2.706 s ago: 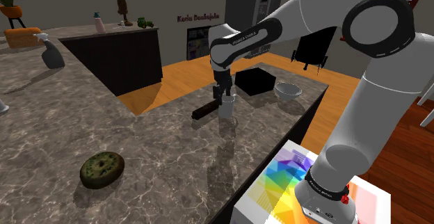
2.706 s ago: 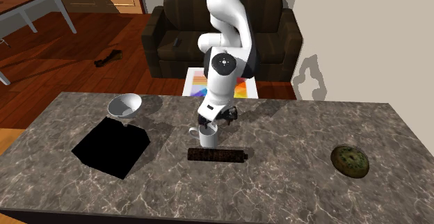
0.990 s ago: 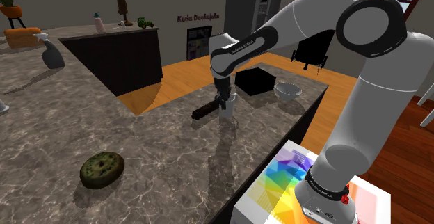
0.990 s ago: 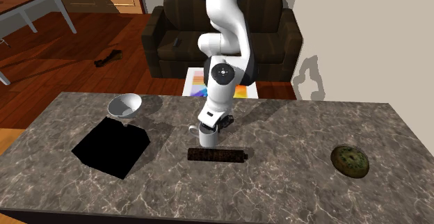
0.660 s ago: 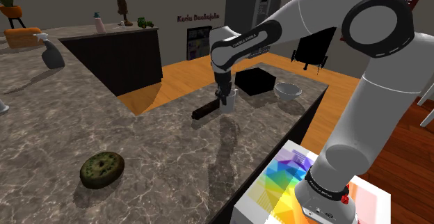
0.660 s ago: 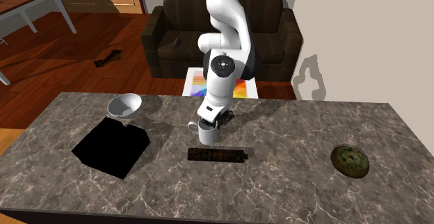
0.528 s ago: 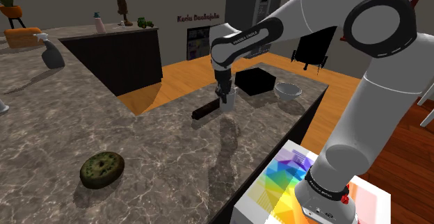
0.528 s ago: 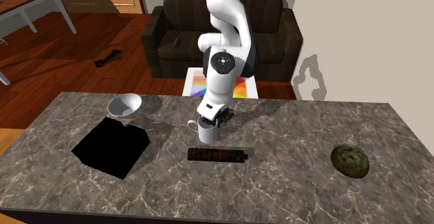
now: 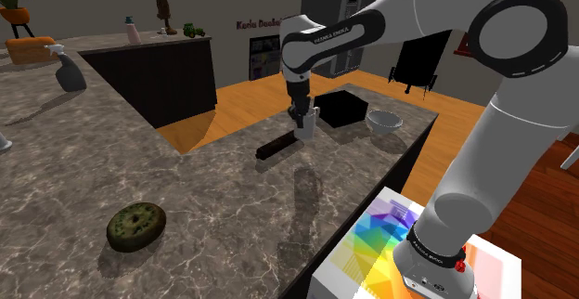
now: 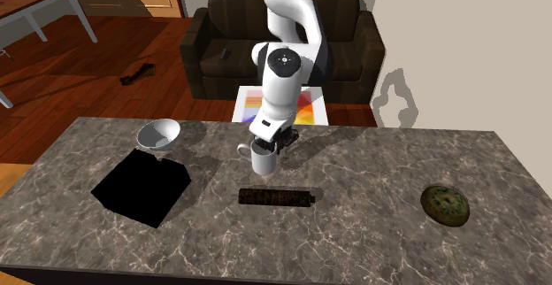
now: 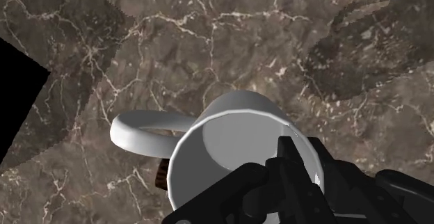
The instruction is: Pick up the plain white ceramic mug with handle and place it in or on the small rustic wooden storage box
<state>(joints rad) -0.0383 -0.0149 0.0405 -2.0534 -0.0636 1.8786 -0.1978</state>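
Found the gripper (image 11: 300, 161) clenched on the white mug (image 11: 229, 142), one black finger inside the rim and the other outside, on the side away from the handle (image 11: 122, 129). Saw the mug hanging upright and clear of the marble counter (image 10: 371, 239), its shadow on the stone beneath, just beyond the dark bar (image 10: 275, 197) in the second exterior view. Judged it stiff, smooth and probably slippery under a thin-wall pinch; light enough for that hold, yet apt to chip if knocked against an edge. Reckoned the rim the sound place to grip, provided kept level, and the handle too open a loop to pinch well. Looked down into the mug from the wrist view and found nothing in it. Placed the black box (image 10: 141, 184) well apart from the mug, toward the second exterior view's left; drawn flat black, so could not tell its depth or contents. Noted a grey bowl (image 10: 158, 134) just beyond the box, empty as far as visible.
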